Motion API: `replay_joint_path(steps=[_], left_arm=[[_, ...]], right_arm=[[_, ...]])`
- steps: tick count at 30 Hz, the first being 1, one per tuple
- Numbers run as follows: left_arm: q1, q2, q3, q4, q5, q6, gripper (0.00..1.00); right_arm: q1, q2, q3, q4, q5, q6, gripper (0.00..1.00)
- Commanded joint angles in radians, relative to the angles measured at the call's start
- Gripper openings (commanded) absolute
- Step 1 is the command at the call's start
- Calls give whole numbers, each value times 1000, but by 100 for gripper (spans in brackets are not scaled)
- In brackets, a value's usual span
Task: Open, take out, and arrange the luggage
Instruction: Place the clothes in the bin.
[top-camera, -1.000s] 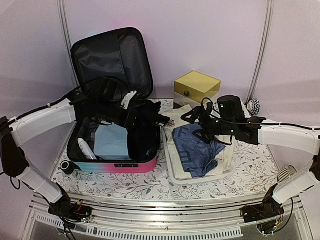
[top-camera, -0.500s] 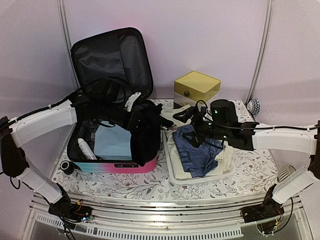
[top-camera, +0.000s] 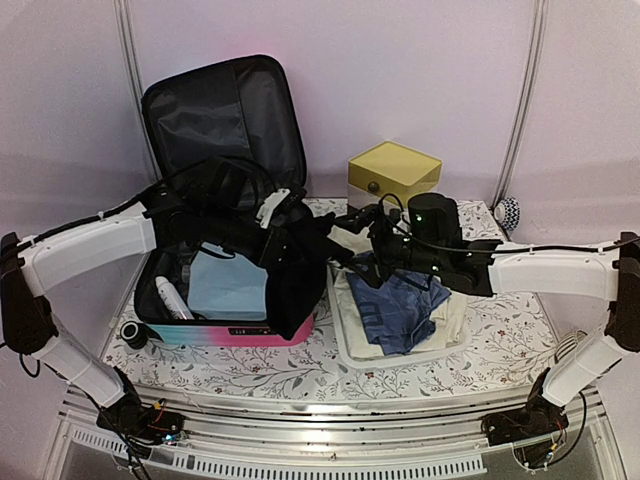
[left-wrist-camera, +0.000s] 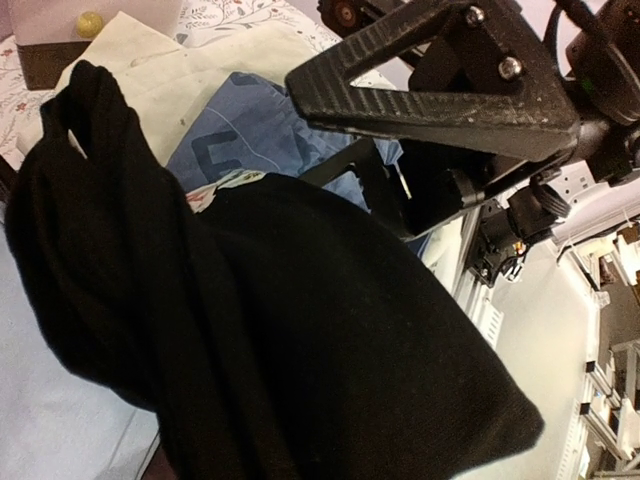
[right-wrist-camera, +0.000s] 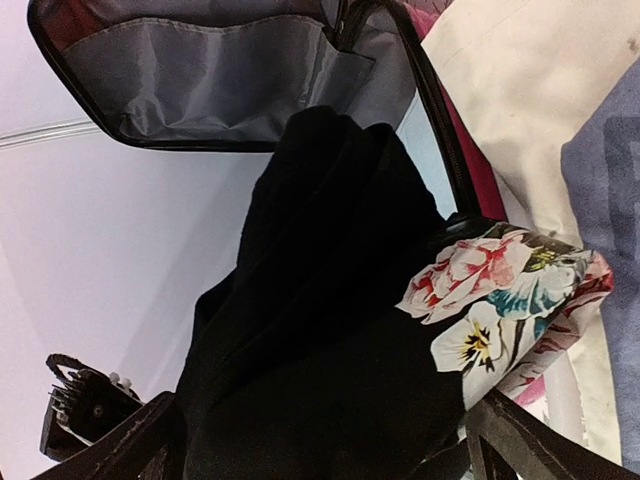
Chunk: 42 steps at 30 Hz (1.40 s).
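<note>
The luggage (top-camera: 235, 334) lies open at the left, its black-lined lid (top-camera: 225, 115) standing up. My left gripper (top-camera: 285, 225) is shut on a black garment (top-camera: 295, 280) and holds it over the suitcase's right edge. In the left wrist view the garment (left-wrist-camera: 280, 340) hides my own fingers. My right gripper (top-camera: 350, 235) is open, right next to the garment on its right side. In the right wrist view the right gripper (right-wrist-camera: 320, 450) stands with its jaws wide on either side of the black cloth (right-wrist-camera: 320, 300). A floral piece (right-wrist-camera: 500, 300) shows beside the cloth.
A white basket (top-camera: 345, 345) right of the suitcase holds a blue garment (top-camera: 400, 300) and cream cloth (top-camera: 455, 315). A yellow-topped drawer box (top-camera: 395, 170) stands behind it. A light blue item (top-camera: 225, 285) and a white tube (top-camera: 172, 297) lie in the suitcase.
My right gripper has moved left from over the basket up to the black garment. My left gripper has carried the garment a little right.
</note>
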Motion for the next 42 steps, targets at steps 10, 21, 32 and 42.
replay_joint_path(steps=[10, 21, 32, 42], left_arm=[[-31, 13, 50, 58, -26, 20, 0], [-50, 20, 67, 50, -25, 24, 0], [-79, 29, 91, -2, -43, 53, 0], [-176, 139, 229, -151, -228, 107, 0]], right_arm=[[48, -9, -48, 30, 48, 165, 99], [60, 17, -98, 108, 63, 229, 99], [29, 53, -39, 140, 118, 199, 84], [-66, 5, -60, 111, 92, 42, 20]])
